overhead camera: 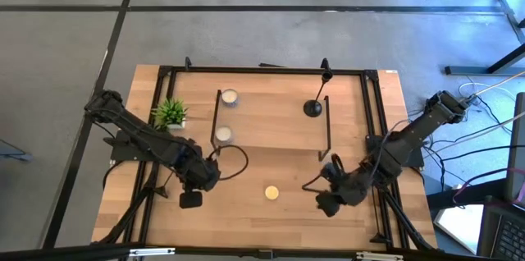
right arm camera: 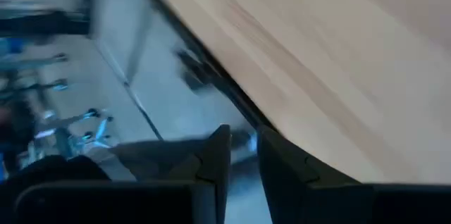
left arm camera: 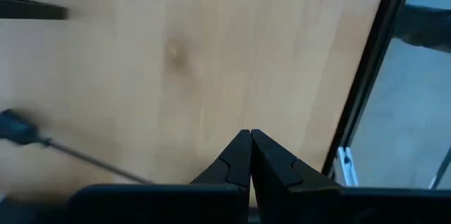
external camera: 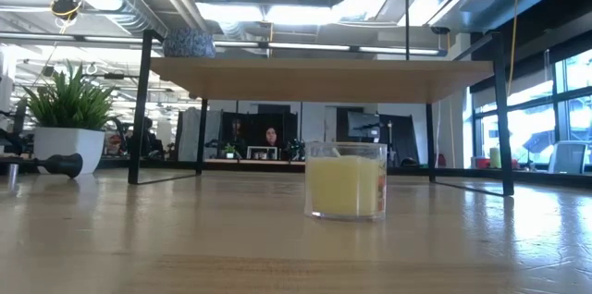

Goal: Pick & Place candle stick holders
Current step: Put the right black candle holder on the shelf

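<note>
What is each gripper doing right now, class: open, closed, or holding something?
Left gripper: closed, holding nothing, over the bare table.
Right gripper: fingers slightly apart, holding nothing, near the table edge.

Left tool [left arm camera: 250,155] closed over wooden table [left arm camera: 211,55], candlestick [left arm camera: 42,141] lying nearby

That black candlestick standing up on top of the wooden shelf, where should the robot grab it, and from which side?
Probably by the thin stem, around mid-height. The candlestick stands upright on the shelf, so a level approach from the side, with a finger either side of the stem, suits it. Its flat round base looks too wide and low to pinch. It stands towards the right, so the right gripper seems the natural choice.
</note>
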Action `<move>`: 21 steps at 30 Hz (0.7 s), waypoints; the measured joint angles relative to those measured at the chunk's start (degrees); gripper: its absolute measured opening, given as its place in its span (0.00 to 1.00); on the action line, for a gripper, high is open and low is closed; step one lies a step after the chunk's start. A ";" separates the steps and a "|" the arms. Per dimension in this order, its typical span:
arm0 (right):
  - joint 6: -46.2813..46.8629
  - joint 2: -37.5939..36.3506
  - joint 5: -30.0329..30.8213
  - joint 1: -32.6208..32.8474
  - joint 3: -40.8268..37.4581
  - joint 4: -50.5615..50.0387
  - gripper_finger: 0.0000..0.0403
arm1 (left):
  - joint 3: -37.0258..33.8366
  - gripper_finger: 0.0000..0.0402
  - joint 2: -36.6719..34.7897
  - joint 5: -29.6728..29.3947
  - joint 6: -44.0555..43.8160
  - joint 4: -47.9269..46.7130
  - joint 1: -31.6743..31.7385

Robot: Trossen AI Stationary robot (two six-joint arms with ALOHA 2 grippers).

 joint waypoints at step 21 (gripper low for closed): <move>15.29 4.69 -17.76 15.12 -2.49 -26.38 0.53 | -7.82 0.00 0.02 -2.46 -3.22 17.57 -1.94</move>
